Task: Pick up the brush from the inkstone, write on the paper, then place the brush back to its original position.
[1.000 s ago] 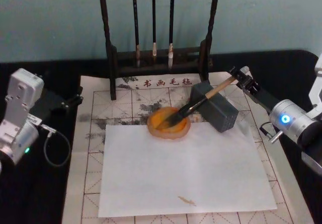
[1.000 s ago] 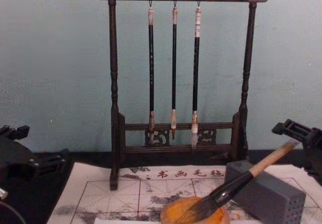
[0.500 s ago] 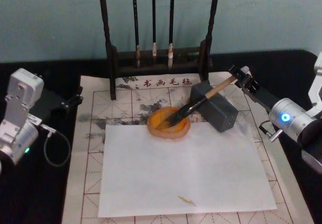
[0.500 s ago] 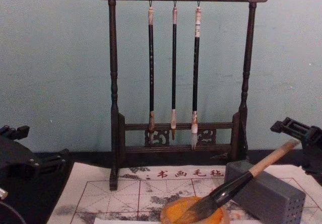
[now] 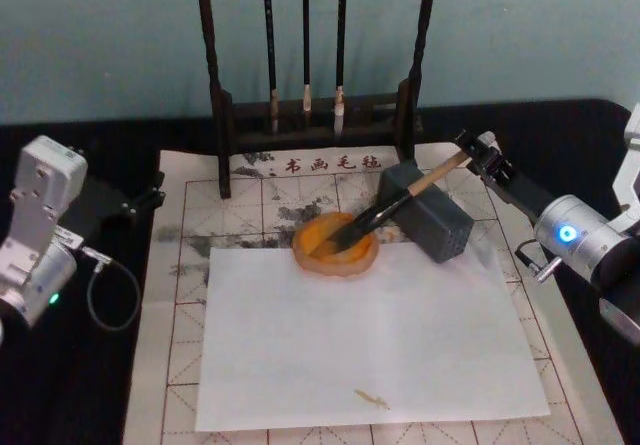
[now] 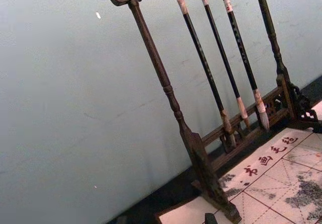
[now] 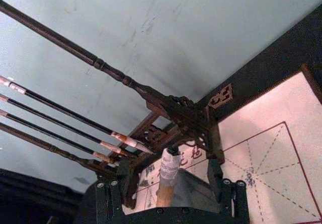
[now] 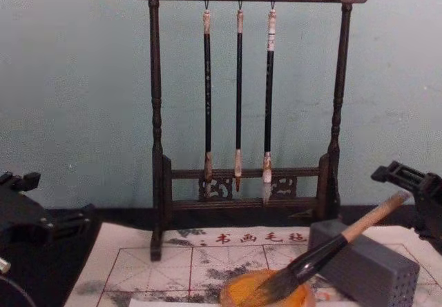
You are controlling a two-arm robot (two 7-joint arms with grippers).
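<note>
Black table (image 5: 100,395): brush (image 5: 385,208) bristles in orange dish (image 5: 320,250), handle on grey block (image 5: 440,230). R gripper (image 5: 470,152) released, astride handle end. Likely light, stiff, smooth; grip upper handle. L gripper (image 5: 140,200) parked left.

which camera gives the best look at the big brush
The head view: the brush shows whole, bristles in the orange dish, handle leaning on the grey block, its end at the right gripper. The chest view gives it side-on. The right wrist view catches its capped end between the open fingers.
</note>
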